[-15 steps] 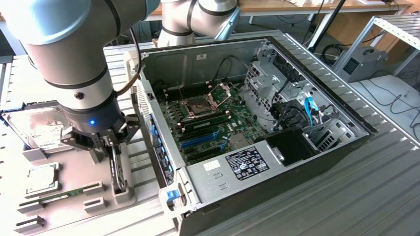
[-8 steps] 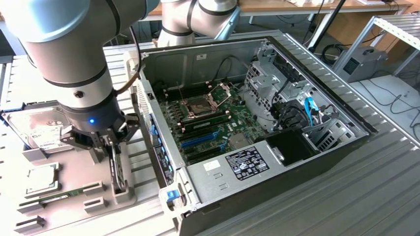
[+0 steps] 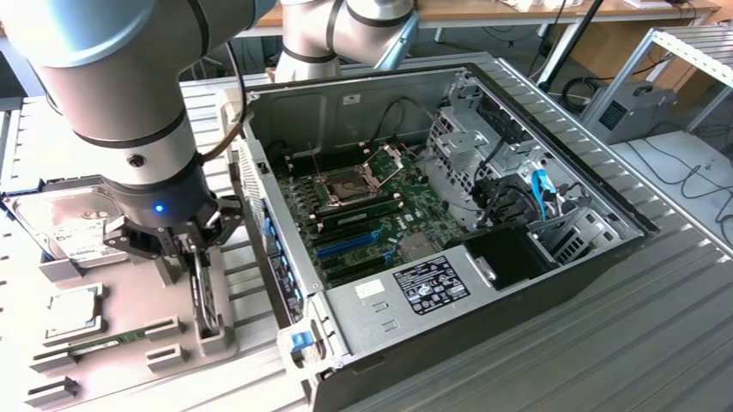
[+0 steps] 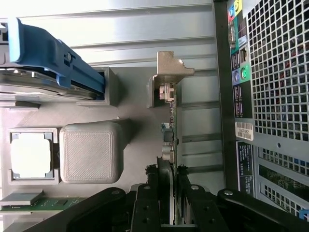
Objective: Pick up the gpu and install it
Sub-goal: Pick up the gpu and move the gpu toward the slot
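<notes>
Ribbed metal table (image 3: pixel 641 343), with desks, loose cables and a grey box (image 3: pixel 633 107) behind it. The open computer case (image 3: pixel 390 339) lies on its side: motherboard (image 3: pixel 384 215) inside with a bare processor socket (image 3: pixel 349 184), blue slots (image 3: pixel 343 245), blue cables (image 3: pixel 538 193) by the drive cage. The black label (image 3: pixel 430 285) on the inner cover has white print, not readable. The grey parts tray (image 3: pixel 223 343) sits just beside the case on the exterior view's left. It holds a hard drive (image 3: pixel 75 227) with a white label, a processor chip (image 3: pixel 75 311) in its own pocket, and a green memory stick (image 3: pixel 98 343) in a slot. The graphics card (image 3: pixel 208 313) stands on edge in the slot nearest the case. In the wrist view, the card (image 4: pixel 170 130) has its metal bracket (image 4: pixel 171 67) at the far end. The case's back panel runs alongside it with coloured ports (image 4: pixel 239 72), a vent grille (image 4: pixel 280 67) and a barcode sticker (image 4: pixel 244 130), text too small to read. The hand (image 3: pixel 195 273) is down over the tray, half-closed, with its fingers (image 4: pixel 150 203) pressed on both faces of the card, which sits in its slot. The arm hides part of the tray in the exterior view.
</notes>
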Tool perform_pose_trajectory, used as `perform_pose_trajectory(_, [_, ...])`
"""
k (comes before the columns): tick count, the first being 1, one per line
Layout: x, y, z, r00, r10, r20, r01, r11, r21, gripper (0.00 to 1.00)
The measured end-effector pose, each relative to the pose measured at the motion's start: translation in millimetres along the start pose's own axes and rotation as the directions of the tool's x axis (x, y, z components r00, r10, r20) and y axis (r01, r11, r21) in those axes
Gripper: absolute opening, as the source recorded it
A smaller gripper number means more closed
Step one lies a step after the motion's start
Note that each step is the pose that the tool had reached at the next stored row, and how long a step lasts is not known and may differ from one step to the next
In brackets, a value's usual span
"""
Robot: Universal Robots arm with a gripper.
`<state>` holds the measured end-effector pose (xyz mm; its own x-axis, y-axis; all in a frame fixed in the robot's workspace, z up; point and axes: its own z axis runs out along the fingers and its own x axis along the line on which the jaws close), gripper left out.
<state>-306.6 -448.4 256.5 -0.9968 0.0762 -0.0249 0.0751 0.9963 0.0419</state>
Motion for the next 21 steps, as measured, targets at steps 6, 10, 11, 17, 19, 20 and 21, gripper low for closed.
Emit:
perform_pose_trajectory(6, [-0.1,0.2,-2.2,1.0000,0.000,0.0000,0.000,1.0000,0.0002,0.26])
perform_pose_trajectory(10, [-0.1,0.3,-3.6,1.0000,0.000,-0.0001,0.000,1.0000,0.0002,0.26])
perform_pose_trajectory(11, [-0.1,0.3,-3.9,1.0000,0.000,0.0000,0.000,1.0000,0.0001,0.26])
perform_pose_trajectory(17, [-0.1,0.4,-6.0,1.0000,0.000,0.0000,0.000,1.0000,0.0002,0.26])
perform_pose_trajectory(19, [-0.2,0.4,-6.5,1.0000,0.000,-0.0001,0.000,1.0000,0.0002,0.26])
perform_pose_trajectory(20, [-0.2,0.5,-6.8,1.0000,0.000,-0.0001,0.000,1.0000,0.0002,0.26])
perform_pose_trajectory(21, [-0.2,0.5,-7.0,1.0000,0.000,0.0000,0.000,1.0000,0.0001,0.26])
